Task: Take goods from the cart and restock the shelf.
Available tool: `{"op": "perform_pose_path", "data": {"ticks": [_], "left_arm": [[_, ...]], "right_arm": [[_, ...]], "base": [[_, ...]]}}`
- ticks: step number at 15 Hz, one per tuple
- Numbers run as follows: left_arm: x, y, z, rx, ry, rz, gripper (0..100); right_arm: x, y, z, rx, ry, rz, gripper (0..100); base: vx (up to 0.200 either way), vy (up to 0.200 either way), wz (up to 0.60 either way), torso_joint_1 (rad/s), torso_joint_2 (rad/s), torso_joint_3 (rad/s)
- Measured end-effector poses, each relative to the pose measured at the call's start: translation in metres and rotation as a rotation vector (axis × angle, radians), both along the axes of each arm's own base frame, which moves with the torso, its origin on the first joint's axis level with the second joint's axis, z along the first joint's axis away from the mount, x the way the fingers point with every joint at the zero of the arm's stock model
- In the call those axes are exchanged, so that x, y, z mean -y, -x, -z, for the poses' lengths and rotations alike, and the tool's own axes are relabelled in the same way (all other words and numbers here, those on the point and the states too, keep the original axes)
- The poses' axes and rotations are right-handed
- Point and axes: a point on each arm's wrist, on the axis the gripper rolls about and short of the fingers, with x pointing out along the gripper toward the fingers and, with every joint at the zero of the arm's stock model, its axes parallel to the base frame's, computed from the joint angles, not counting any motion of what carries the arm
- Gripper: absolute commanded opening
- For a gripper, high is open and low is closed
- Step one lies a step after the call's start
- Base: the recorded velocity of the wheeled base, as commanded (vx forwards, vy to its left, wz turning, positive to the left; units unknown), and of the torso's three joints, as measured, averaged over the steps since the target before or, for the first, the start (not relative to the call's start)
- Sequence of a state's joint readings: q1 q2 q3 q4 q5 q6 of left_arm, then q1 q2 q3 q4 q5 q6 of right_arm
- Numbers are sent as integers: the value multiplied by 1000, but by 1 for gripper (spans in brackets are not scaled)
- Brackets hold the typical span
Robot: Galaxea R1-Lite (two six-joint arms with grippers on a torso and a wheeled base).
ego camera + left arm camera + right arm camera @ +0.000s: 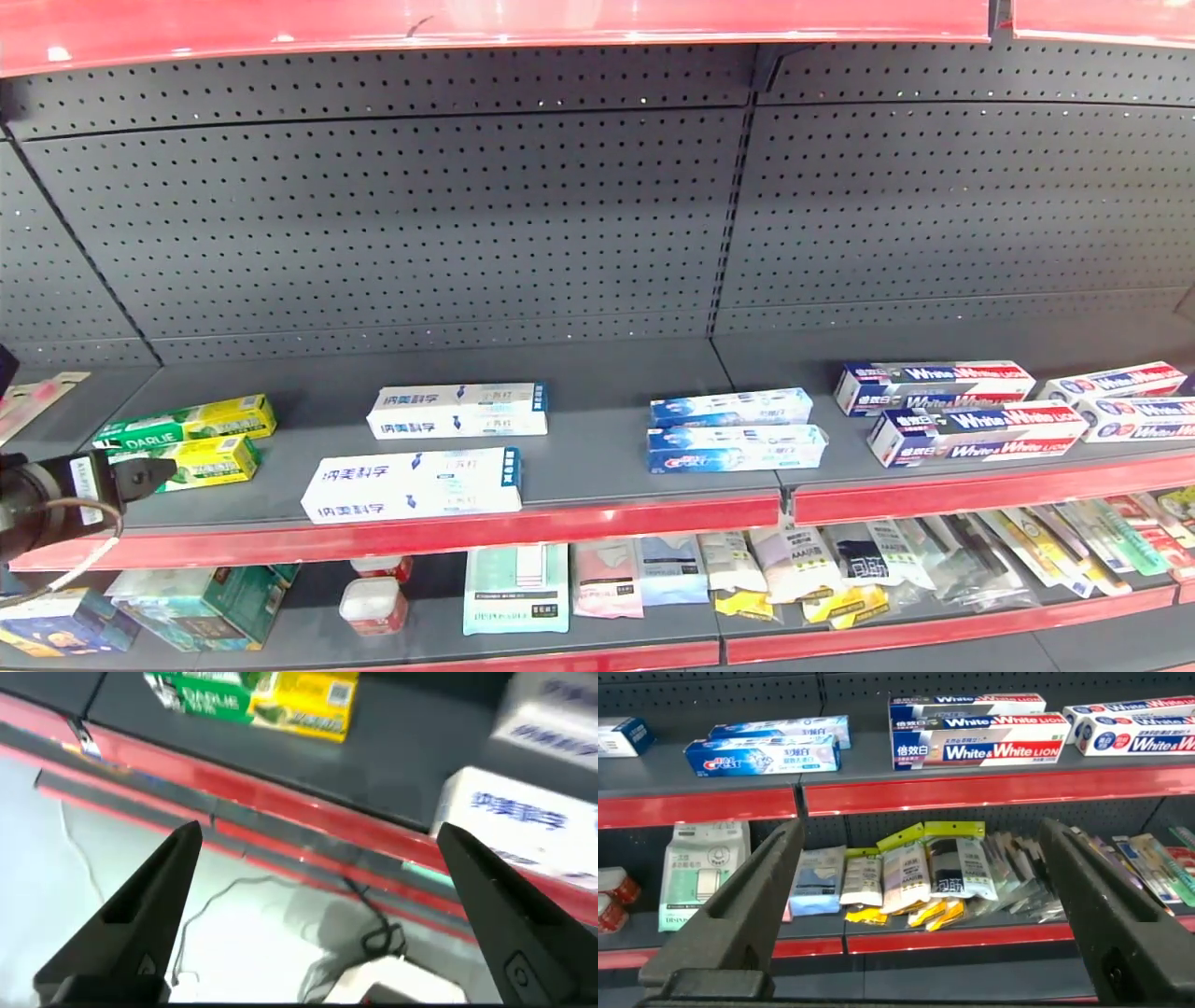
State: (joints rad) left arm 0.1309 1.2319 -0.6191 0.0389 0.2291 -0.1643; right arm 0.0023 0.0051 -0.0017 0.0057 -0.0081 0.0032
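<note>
Goods on the shelf (pixel 597 383): toothpaste boxes lying flat, long side to the front, grouped by kind in pairs, one behind the other. From my left there are green-and-yellow boxes (pixel 187 422), white boxes (pixel 411 485), blue boxes (pixel 738 448) and red-white-blue boxes (pixel 976 434). I'd say they're laid that way so labels face the aisle. The bare deck behind and between the groups looks like room for restock.

My left gripper (pixel 154 474) hangs just off the shelf's red front edge (pixel 280 803), near the green-and-yellow pair, jaws spread wide with nothing between them. My right gripper (pixel 922 826) faces the shelf front from farther back, jaws also wide apart and empty. It looks toward the pouches (pixel 915 873) on the lower tier.

Neither holds stock, so I'm probably between placements, with a pick from the cart next.
</note>
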Motion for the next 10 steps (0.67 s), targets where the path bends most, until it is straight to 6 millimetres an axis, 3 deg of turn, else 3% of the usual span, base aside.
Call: {"op": "perform_pose_path", "data": {"ticks": [6,10], "left_arm": [[-14,-41,37,-227,-34,31,100],[-17,-65,52,-202,-38,32,100]], "right_arm": [[0,0,0,0,0,0,100],[0,0,0,0,0,0,100]], "base": [[0,0,0,0,0,0],[0,0,0,0,0,0]]}}
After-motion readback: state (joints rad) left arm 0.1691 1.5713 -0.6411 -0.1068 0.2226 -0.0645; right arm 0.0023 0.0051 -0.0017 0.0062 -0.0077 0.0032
